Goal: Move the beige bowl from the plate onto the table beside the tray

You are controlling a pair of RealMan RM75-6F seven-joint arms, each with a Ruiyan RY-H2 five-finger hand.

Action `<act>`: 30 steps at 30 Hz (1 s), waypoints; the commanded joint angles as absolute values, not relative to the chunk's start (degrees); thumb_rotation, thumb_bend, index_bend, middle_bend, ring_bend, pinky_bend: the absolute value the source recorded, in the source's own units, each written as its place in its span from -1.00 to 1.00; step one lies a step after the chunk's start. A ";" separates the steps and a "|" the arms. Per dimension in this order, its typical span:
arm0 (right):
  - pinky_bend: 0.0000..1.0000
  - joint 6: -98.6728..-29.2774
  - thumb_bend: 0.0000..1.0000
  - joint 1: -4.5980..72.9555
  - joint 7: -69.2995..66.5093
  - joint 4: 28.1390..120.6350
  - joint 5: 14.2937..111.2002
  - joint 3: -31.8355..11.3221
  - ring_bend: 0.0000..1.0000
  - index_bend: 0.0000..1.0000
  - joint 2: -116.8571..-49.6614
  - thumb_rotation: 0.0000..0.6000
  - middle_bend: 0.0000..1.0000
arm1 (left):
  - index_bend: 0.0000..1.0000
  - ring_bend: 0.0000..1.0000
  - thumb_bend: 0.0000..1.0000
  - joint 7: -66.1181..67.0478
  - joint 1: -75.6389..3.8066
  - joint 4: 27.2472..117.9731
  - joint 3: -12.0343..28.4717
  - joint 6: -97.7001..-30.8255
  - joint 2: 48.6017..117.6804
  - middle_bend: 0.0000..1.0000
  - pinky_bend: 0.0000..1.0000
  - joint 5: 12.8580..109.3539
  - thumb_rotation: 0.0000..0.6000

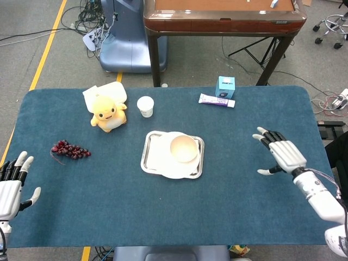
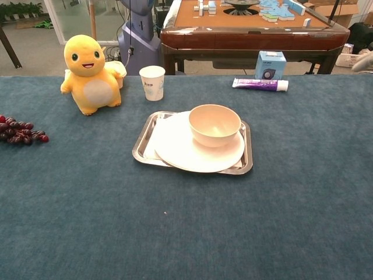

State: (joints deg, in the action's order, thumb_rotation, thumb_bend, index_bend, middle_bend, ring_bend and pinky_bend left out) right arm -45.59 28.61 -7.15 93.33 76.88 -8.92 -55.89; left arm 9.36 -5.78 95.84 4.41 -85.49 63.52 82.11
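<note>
- My right hand [image 1: 280,153] is spread wide and holds nothing; it hangs over the table [image 1: 234,206] right of the tray [image 1: 145,147], well apart from it, fingers pointing toward the middle.
- My left hand [image 1: 11,187] is also open and empty, at the table's near left edge, fingers pointing away from me.
- The beige bowl [image 2: 214,124] sits on the white plate [image 2: 180,153], which lies in the tray.
- Neither hand touches the bowl.
</note>
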 commanded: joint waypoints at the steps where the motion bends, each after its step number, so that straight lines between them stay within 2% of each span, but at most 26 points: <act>1: -1.00 -41.73 -0.85 32.09 -7.63 93.41 74.58 -10.28 -1.00 -1.00 -55.38 1.00 -1.00 | -1.00 -1.00 -0.35 9.08 -5.77 95.84 4.49 -85.47 63.41 -1.00 -1.00 82.00 1.00; 8: -1.00 -30.83 -0.87 41.66 -5.37 91.20 69.15 -12.31 -1.00 -1.00 -57.58 1.00 -1.00 | -1.00 -1.00 -0.35 7.84 -5.52 95.63 4.87 -85.91 62.88 -1.00 -1.00 81.63 1.00; 30: -1.00 -21.14 -0.91 56.27 -2.10 83.81 61.28 -11.56 -1.00 -1.00 -66.84 1.00 -1.00 | -1.00 -1.00 -0.35 5.51 -5.39 95.37 6.05 -85.50 61.61 -1.00 -1.00 79.37 1.00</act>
State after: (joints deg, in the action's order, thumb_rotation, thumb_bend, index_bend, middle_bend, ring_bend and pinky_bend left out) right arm -21.68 55.52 -2.55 84.33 61.89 -11.87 -66.22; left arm 5.56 -5.37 95.35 6.01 -85.54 61.65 79.42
